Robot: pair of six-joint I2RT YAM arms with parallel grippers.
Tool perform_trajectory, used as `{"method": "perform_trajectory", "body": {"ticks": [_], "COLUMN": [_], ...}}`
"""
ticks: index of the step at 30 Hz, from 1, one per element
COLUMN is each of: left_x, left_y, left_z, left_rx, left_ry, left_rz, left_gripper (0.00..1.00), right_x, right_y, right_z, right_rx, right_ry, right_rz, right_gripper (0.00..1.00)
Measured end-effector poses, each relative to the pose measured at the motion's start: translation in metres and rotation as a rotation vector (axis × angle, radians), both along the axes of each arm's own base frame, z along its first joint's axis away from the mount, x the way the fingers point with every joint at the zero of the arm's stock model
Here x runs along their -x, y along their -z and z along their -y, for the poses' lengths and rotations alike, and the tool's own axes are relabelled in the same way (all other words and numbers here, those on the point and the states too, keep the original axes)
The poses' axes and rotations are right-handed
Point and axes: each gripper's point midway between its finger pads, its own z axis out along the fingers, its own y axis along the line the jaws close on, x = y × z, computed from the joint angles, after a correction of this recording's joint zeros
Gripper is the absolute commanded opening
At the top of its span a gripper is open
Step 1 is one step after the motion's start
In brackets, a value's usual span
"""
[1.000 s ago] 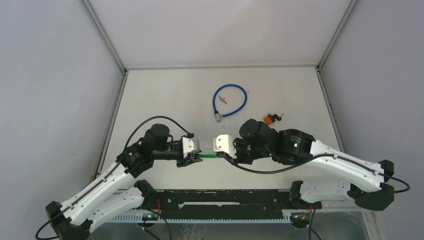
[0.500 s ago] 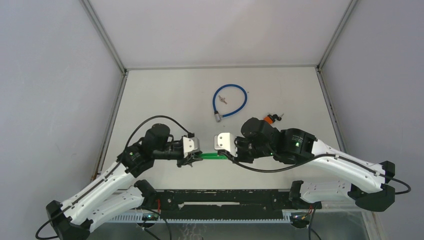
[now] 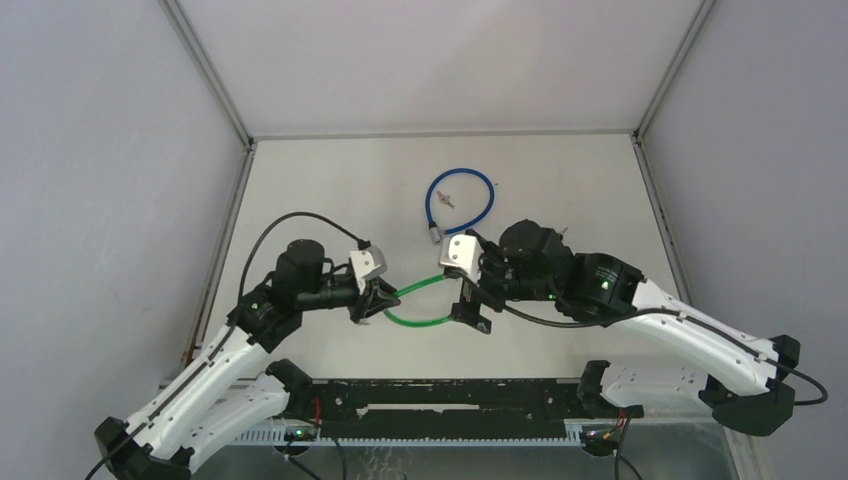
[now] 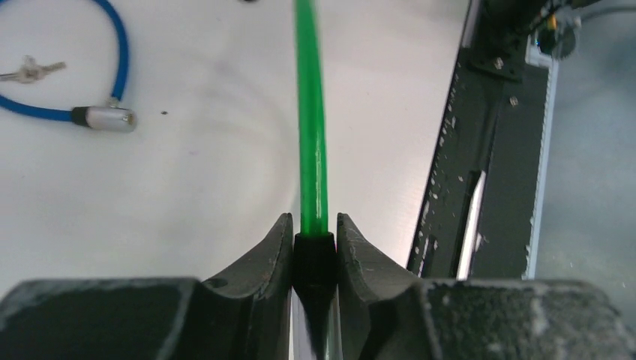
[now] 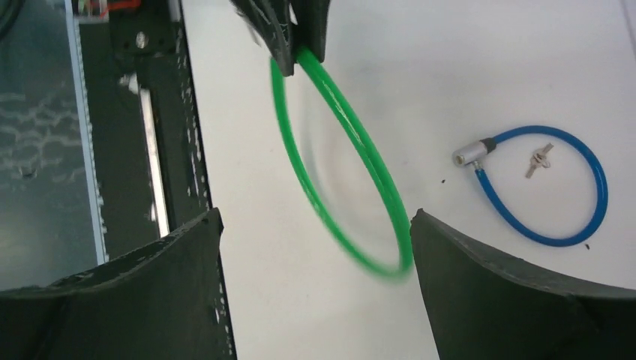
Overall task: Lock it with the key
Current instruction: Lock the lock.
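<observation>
Light, springy green cable (image 4: 311, 150) bows toward 3 o'clock from left jaws pinching its stiff black end (image 4: 313, 259), likely the surest hold; right jaws spread.

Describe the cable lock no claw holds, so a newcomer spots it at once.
On the far half of the white table lies a blue cable loop with a silver cylinder end, a small key inside it. Unlike the green cable loop in the left claw, it lies unheld.

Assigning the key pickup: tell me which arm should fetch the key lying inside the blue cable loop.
Right. Its gripper is open and empty, and sits nearer the key; the left gripper is clamped on the end of the green cable lock.
</observation>
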Motion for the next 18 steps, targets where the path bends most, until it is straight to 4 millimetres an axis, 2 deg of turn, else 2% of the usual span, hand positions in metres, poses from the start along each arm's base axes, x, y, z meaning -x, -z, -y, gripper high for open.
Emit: {"method": "perform_trajectory", "body": {"ticks": [4,10,13,15,16,18], "left_x": [-0.011,-0.011,-0.011,-0.011,-0.011,-0.012], "left_y": [-0.009,-0.013,-0.014,-0.013,-0.012,-0.011], "left_z": [-0.005,-0.004,-0.003,-0.003,-0.002,-0.002], "left_rx": [0.072,0.138,0.148,0.148,0.148,0.147], "left_ry": [-0.082,-0.123,-0.137,-0.142,-0.144,-0.153], "left_rz": [-0.014,-0.068,-0.094,-0.107,-0.113,-0.124], "left_gripper": [0.00,0.00,0.00,0.00,0.00,0.00], "right_x": [-0.016,-0.047,-0.065,-0.078,-0.085,-0.092], "right_y": [-0.018,-0.075,-0.088,-0.085,-0.077,-0.043], "right_z": [0.008,0.037,0.053,0.060,0.060,0.058], "right_rx": [-0.116,-0.405,-0.519,-0.579,-0.606,-0.618], "right_ry": [0.106,0.321,0.447,0.532,0.569,0.622], "right_rz": [-0.002,-0.018,-0.078,-0.143,-0.185,-0.290], "right_gripper": [0.99,0.99,0.99,0.99,0.99,0.99]}}
